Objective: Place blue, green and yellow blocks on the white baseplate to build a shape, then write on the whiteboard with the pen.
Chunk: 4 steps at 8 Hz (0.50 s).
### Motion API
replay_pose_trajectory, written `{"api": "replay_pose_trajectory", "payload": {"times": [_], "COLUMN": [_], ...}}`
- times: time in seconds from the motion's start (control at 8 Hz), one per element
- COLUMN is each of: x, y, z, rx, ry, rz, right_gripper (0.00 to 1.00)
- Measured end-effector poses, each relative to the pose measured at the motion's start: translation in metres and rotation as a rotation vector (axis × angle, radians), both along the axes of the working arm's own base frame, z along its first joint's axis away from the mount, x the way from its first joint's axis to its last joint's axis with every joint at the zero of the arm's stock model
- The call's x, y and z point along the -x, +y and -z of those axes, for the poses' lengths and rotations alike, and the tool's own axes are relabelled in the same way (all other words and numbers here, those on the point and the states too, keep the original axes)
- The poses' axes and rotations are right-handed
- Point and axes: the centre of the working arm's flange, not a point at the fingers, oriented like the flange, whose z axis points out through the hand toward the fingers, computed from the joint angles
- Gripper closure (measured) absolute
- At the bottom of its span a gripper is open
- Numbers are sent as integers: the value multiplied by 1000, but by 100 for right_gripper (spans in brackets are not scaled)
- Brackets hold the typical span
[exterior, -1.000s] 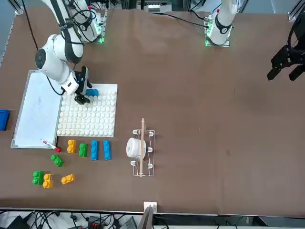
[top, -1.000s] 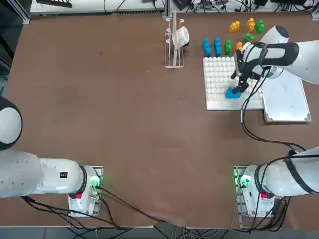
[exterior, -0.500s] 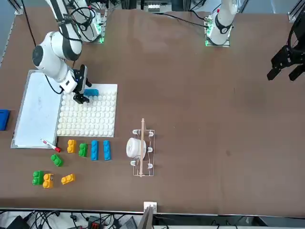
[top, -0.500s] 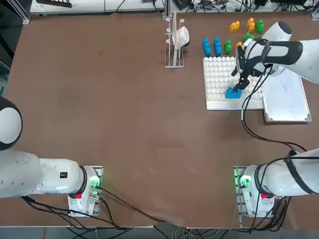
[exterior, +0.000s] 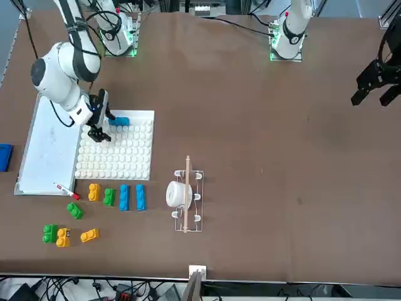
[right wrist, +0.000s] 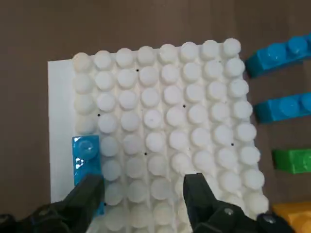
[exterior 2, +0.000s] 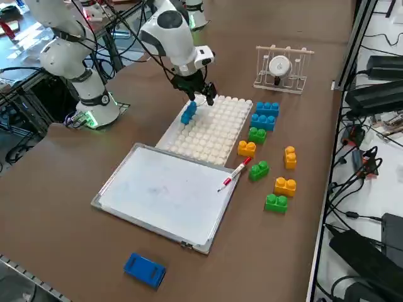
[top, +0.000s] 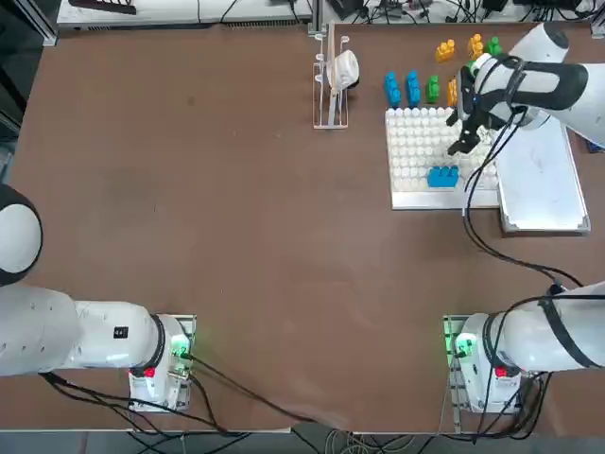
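A wire rack (top: 331, 80) holds a white cup (top: 345, 68) at 12 o'clock. The white baseplate (top: 414, 142) carries one blue block (top: 442, 176) near its robot-side edge — the right gripper (top: 468, 140) hovers above it, jaws wide apart, empty. Loose blocks (top: 412, 88) lie beyond; the whiteboard (top: 541, 184) lies at 2 o'clock.

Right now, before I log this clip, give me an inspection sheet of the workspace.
Surface: brown table, bare across its middle.
Job's things: one blue studded brick seated on the white studded baseplate; blue, green and yellow bricks loose beside it; red-capped white pen lying across the silver-framed whiteboard edge.
Clutter: wire rack holding a white cup; plain blue pad.
Grippers: right gripper open, empty, above the baseplate, off the placed brick.
Cables: black cable trailing from the right arm over the table.
Surroundings: cables and equipment past the table edge.
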Motion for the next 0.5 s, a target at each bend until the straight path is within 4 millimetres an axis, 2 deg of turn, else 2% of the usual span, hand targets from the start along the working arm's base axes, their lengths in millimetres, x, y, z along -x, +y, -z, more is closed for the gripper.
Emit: {"api": "replay_pose_trajectory", "payload": {"times": [0.5], "x": [0], "y": [-2], "z": [13], "rx": [3], "ry": [25], "rz": [5], "right_gripper": [0]}}
